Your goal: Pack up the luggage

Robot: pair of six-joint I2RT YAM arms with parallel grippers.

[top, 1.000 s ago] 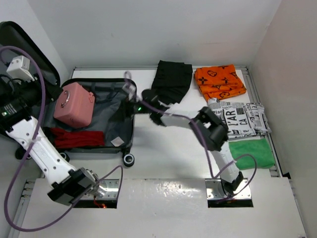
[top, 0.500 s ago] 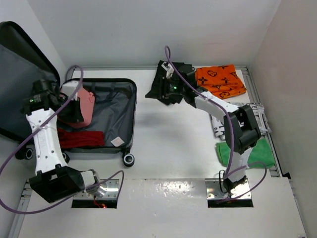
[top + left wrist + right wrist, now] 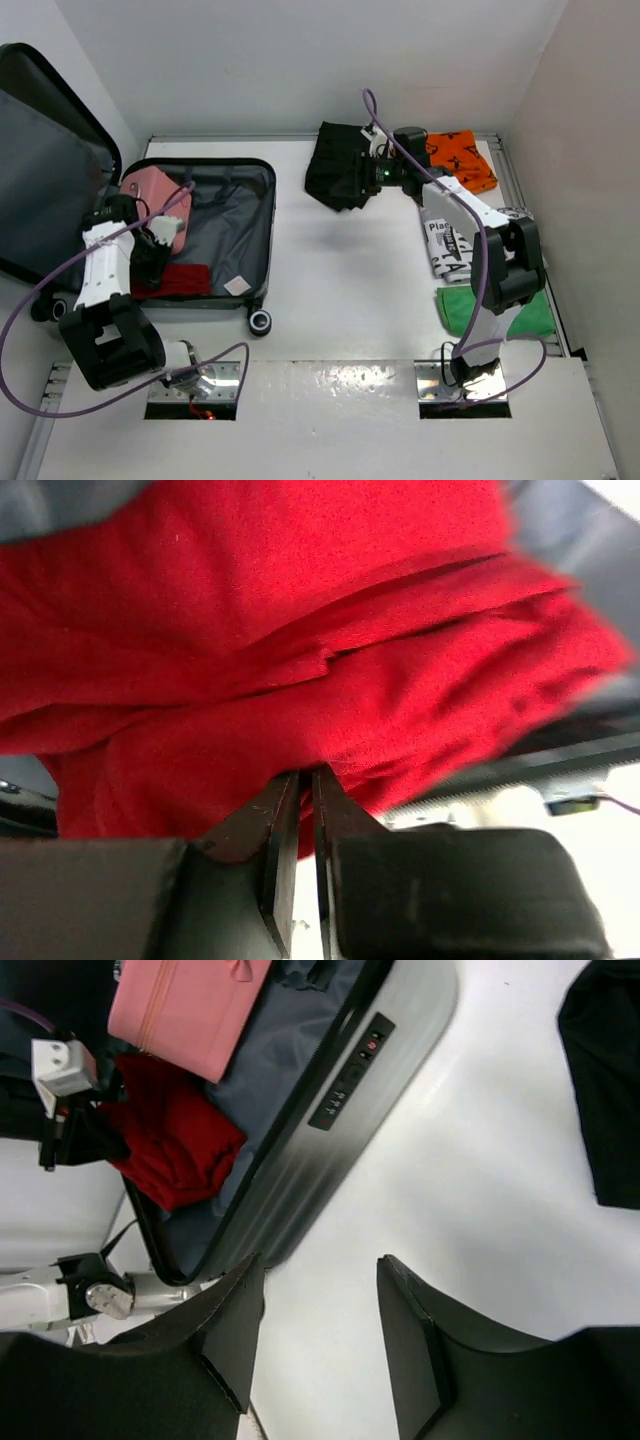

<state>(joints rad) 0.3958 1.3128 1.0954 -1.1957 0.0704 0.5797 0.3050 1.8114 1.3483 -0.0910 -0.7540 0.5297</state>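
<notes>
Packing is partly done. The luggage (image 3: 230,215) lies open on the left of the table (image 3: 340,290), with its lid (image 3: 40,190) tipped up against the left wall. Two things are already inside: a pink box (image 3: 145,188) at the far end and a red cloth (image 3: 185,278) at the near end. The middle and right of the tray are bare lining. Four items lie outside it on the right: a black garment (image 3: 340,170) and an orange cloth (image 3: 460,160) at the far edge, with a print cloth (image 3: 443,250) and a green cloth (image 3: 520,315) nearer. By my reckoning about a third is packed, and the lid has yet to be closed. The left gripper (image 3: 305,780) is down in the tray. Its jaws are drawn almost together at the near edge of the red cloth, and they appear to nip a fold of it. The right gripper (image 3: 372,180) hovers beside the black garment with its fingers (image 3: 235,1330) spread and nothing between them. The shell is smooth hard plastic that fades from pale to black, with a small lock panel (image 3: 350,1070) on its side and a caster (image 3: 260,321) at the near corner. The lining is dull grey fabric. The red cloth is a soft, fuzzy knit, rumpled into ridges. The box is a rounded rectangle with a seam line and looks firm. The black garment is limp and matte, while the other cloths are folded flat into neat rectangles.
</notes>
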